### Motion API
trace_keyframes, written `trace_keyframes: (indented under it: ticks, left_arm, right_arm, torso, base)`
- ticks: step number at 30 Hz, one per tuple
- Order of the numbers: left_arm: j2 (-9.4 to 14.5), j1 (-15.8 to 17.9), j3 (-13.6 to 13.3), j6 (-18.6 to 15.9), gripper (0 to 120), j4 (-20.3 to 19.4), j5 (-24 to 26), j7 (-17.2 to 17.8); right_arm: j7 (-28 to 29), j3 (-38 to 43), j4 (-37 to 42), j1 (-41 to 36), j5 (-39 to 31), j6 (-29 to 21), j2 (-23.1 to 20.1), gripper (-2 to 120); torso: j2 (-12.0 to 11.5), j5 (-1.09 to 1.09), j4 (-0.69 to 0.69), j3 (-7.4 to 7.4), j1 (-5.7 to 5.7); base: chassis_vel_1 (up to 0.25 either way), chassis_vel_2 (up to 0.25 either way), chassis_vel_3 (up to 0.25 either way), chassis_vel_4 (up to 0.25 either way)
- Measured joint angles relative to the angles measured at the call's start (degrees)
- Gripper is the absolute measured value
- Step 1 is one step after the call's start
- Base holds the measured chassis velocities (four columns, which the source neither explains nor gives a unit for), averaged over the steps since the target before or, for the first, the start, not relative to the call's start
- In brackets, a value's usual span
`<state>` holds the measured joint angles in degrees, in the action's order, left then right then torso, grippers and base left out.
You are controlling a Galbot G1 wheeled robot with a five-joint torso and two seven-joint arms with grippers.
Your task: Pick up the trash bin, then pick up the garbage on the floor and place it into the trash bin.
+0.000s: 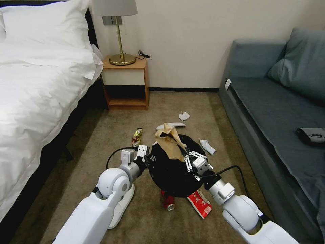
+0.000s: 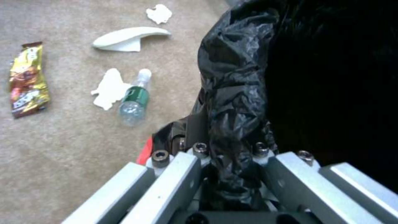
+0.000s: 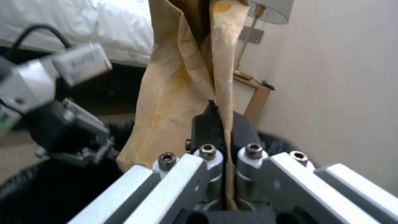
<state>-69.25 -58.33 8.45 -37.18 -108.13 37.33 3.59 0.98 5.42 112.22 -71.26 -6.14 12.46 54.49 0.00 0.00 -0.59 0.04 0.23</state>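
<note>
Over the trash bin [image 1: 172, 176], right jaws pinch brown paper [image 3: 178, 81], left clamp its half-hidden rim.

No text can be read for certain anywhere. The red packet [image 1: 200, 203] on the floor carries white markings too small to make out, and the gold snack wrapper [image 2: 28, 80] shows blurred white lettering near one end that cannot be deciphered

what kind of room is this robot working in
Most likely a hotel bedroom: a bed with white linen, a wooden nightstand bearing a brass lamp, and a grey-blue sofa on beige carpet.
</note>
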Motion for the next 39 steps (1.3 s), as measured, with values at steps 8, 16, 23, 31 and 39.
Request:
trace_keyframes:
  ticks: [8, 16, 23, 31, 39]
  left_arm:
    - [0.8, -1.3, 1.2, -0.6, 2, -1.3, 0.6, 0.5]
    - [1.0, -1.4, 1.4, -0.6, 2, -1.6, 0.6, 0.5]
    - [1.3, -1.7, 1.7, -0.6, 2, -1.3, 0.4, 0.5]
    - [1.5, -1.8, 1.9, -0.6, 2, -1.1, 0.2, 0.5]
    - [2.1, -3.7, 2.7, -0.6, 2, -0.3, -2.0, 0.4]
  right_arm:
    - [0.1, 0.1, -0.6, -0.1, -0.1, 0.7, 0.0, 32]
    - [0.8, 0.2, -0.5, 0.0, -0.7, 0.3, 0.1, 56]
    - [0.8, 0.4, -0.3, 0.0, -0.8, 0.2, 0.0, 85]
    - [0.8, 0.6, 0.1, 0.7, -0.9, 0.0, -0.2, 99]
    - [1.6, 4.7, 6.7, 4.0, -5.2, -3.1, -4.9, 100]
  torso:
    - [0.0, -0.01, 0.01, 0.00, -0.01]
    - [0.0, -0.01, 0.00, 0.00, -0.01]
    - [0.0, -0.01, 0.00, 0.00, -0.01]
    - [0.0, 0.00, -0.01, 0.00, -0.01]
    - [0.0, -0.01, 0.00, 0.00, 0.00]
  base:
    - [0.000, 0.000, 0.000, 0.000]
    - [0.000, 0.000, 0.000, 0.000]
    - [0.000, 0.000, 0.000, 0.000]
    - [0.000, 0.000, 0.000, 0.000]
    - [0.000, 0.000, 0.000, 0.000]
